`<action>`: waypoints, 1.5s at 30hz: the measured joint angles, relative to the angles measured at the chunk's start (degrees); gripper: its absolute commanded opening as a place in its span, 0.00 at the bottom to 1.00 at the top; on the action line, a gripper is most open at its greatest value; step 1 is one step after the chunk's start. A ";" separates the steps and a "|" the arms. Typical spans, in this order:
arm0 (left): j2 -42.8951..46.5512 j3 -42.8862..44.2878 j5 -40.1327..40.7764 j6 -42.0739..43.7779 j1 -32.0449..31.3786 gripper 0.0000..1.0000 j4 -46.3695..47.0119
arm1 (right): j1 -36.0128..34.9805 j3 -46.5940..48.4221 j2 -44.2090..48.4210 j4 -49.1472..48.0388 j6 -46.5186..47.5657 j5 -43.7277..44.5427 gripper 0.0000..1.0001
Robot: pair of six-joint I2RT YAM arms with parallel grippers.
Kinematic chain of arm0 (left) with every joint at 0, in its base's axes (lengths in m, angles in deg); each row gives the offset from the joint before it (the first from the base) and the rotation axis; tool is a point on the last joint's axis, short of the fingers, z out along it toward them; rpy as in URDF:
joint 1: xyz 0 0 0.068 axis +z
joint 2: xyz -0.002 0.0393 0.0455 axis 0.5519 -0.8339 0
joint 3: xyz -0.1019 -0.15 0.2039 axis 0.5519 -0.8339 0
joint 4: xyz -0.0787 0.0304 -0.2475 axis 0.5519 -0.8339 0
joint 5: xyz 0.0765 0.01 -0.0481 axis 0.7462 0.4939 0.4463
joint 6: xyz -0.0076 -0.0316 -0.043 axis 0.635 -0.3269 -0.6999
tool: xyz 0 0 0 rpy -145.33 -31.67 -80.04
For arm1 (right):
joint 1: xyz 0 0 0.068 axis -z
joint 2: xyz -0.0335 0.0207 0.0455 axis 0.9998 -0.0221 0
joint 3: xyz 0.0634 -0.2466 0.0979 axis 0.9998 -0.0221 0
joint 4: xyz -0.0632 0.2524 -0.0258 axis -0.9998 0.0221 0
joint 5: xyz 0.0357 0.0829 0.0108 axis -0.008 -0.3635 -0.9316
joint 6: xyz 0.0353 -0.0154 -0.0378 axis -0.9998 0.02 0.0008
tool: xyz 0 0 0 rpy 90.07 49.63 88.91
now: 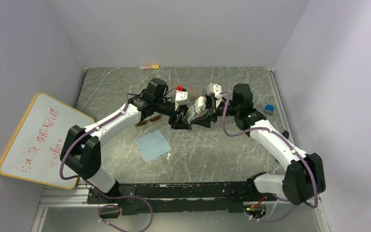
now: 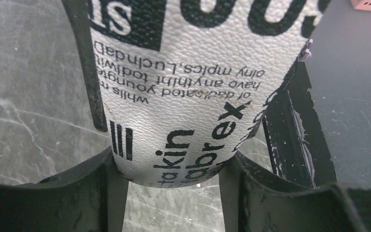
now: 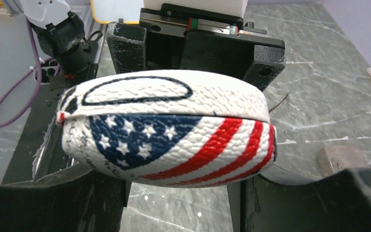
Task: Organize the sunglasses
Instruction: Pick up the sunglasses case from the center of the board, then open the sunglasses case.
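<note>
1. Sunglasses are held by neither end effector. The left end effector (image 2: 176, 148) is closed on one end of a printed case (image 3: 164, 130), and the right end effector (image 3: 174, 154) is clamped across its other end, so the case is carried between both above the table (image 1: 212, 154).
2. One pair of sunglasses (image 1: 155, 118), with a thin frame and brown lenses, is seen lying on the table just under the left arm. A light-blue cloth (image 1: 153, 145) is spread near it. The black pair cannot be made out.
3. The step in hand is judged to be getting the case ready, probably opening it so that a pair can be stored.
4. For the next move, one end would need to be held steady while the flap is pulled open by the other side without the case being crushed.
5. Upside-down print is read on the case: "Luchdad", "have anything", and larger fragments "kin" and "brex". A stars-and-stripes pattern is shown on its side.
6. Red handwriting on the whiteboard (image 1: 38, 140) cannot be read.
</note>
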 measured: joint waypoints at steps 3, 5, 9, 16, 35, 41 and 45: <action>-0.59 0.09 0.61 0.70 -0.22 0.51 -0.24 | 0.24 0.15 0.00 2.25 1.60 0.39 0.73; -0.70 0.09 1.55 0.66 -0.46 0.51 -0.63 | 0.22 0.94 -0.11 5.40 3.72 0.50 0.81; -0.70 0.09 3.32 0.72 -0.55 0.51 -0.72 | -0.09 3.98 -0.70 13.64 9.44 0.83 0.85; -0.76 0.09 5.18 2.23 -0.57 0.52 -2.67 | -0.15 10.47 -4.26 27.85 20.04 0.72 0.83; -1.03 0.09 4.52 3.65 -0.83 0.52 -5.77 | 0.55 12.92 -6.54 34.77 27.06 -0.61 0.58; -1.03 0.09 4.22 3.52 -1.01 0.54 -5.25 | 1.38 13.68 -6.95 36.41 28.09 -1.77 0.33; -1.03 0.09 4.22 3.08 -1.01 0.68 -5.05 | 1.73 14.86 -7.89 38.23 29.24 -2.54 0.24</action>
